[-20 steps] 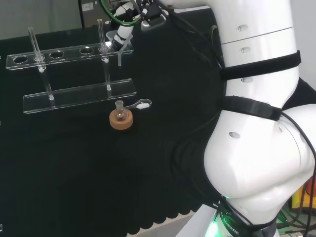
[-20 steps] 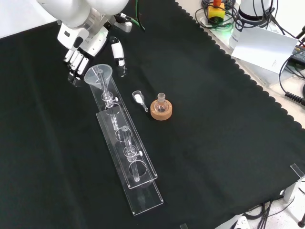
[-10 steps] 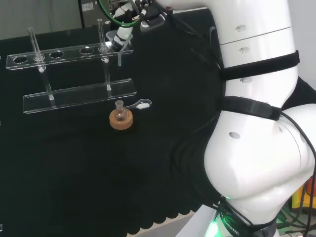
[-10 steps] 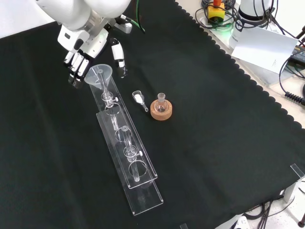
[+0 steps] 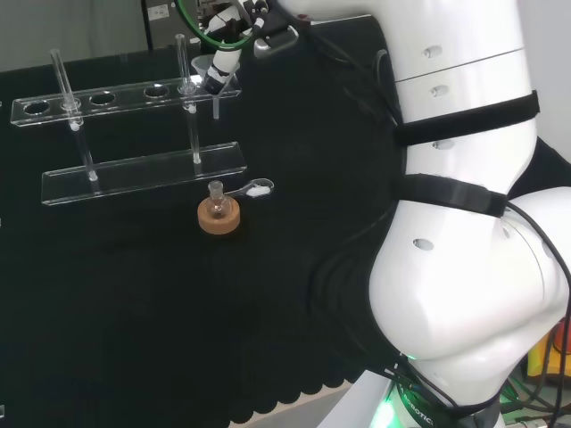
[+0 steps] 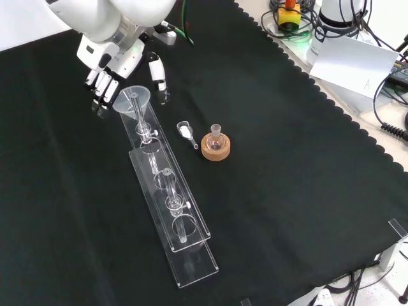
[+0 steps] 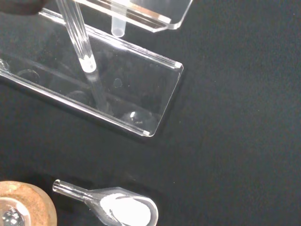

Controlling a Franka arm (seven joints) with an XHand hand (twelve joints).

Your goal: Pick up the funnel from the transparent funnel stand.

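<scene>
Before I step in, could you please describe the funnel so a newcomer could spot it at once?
Find the long clear stand on the black cloth. At its end beside the hand, the funnel sits in the top shelf. Unlike the straight posts, it has a wide cone mouth.

The clear funnel (image 6: 132,99) sits upright, apparently still seated, in the end hole of the transparent stand (image 6: 167,204).
</scene>
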